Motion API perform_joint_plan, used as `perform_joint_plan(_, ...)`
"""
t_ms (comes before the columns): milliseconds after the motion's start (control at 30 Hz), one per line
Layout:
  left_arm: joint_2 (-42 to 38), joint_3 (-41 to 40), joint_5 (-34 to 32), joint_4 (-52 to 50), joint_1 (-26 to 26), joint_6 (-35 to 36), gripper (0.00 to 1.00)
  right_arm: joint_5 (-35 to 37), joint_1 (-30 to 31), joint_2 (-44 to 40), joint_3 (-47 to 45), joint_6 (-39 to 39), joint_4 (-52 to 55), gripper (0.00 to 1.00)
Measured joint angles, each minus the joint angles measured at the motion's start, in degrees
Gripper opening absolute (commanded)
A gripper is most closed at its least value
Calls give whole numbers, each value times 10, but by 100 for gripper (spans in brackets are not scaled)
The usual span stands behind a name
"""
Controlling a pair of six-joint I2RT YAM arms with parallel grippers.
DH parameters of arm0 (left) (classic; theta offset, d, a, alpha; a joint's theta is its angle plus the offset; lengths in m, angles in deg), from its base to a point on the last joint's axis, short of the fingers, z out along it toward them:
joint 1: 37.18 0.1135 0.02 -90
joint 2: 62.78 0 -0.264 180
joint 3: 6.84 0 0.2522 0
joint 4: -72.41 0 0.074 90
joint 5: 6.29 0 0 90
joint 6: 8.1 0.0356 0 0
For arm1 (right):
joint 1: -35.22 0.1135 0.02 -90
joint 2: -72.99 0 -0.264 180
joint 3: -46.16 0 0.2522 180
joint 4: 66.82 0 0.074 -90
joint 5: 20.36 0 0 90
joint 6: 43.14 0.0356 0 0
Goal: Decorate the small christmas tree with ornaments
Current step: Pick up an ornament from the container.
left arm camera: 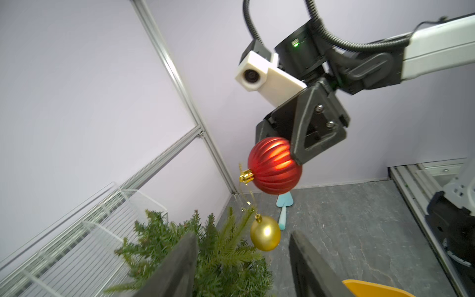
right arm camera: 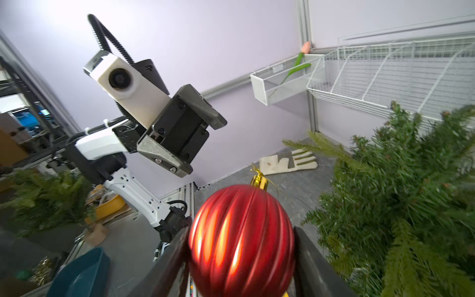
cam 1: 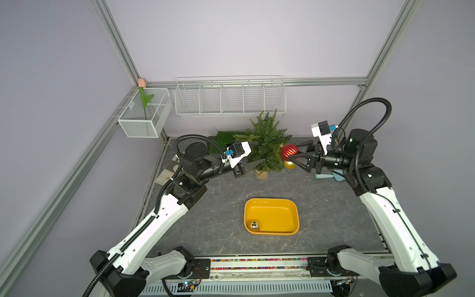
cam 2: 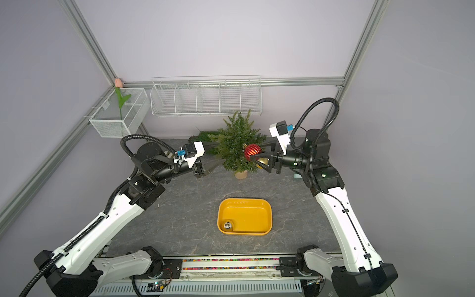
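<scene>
The small christmas tree (cam 1: pixel 264 144) (cam 2: pixel 235 146) stands upright at the back of the table on a tan base. My right gripper (cam 1: pixel 291 151) (right arm camera: pixel 241 231) is shut on the ribbed red ornament (cam 1: pixel 289 151) (left arm camera: pixel 272 167) (right arm camera: pixel 241 241), held at the tree's right side with its gold cap toward the branches. Just below it, the gold ornament (left arm camera: pixel 265 232) (cam 1: pixel 289 164) hangs from a branch tip. On the tree's left side my left gripper (cam 1: pixel 259 151) (left arm camera: pixel 244 234) is open, its fingers clear of the branches. The silver ornament (cam 1: pixel 254 225) (cam 2: pixel 227 225) lies in the yellow tub.
The yellow tub (cam 1: pixel 272 203) sits in the middle of the table. White wire baskets (cam 1: pixel 230 97) and a mesh box (cam 1: pixel 145 123) with a tulip hang on the walls. A grass roll (cam 1: pixel 226 138), a glove (right arm camera: pixel 288 162) and a blue scoop (left arm camera: pixel 284 205) lie near the tree.
</scene>
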Motion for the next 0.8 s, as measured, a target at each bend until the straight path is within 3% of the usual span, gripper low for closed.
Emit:
perform_joint_plan(400,107,157,95,-113,-2,98,62,-163,-7,45,24,70,-113,51)
perform_joint_plan(800,155,297,143,-273,-3,147,64,-206,-8,45,13,42,-121,50)
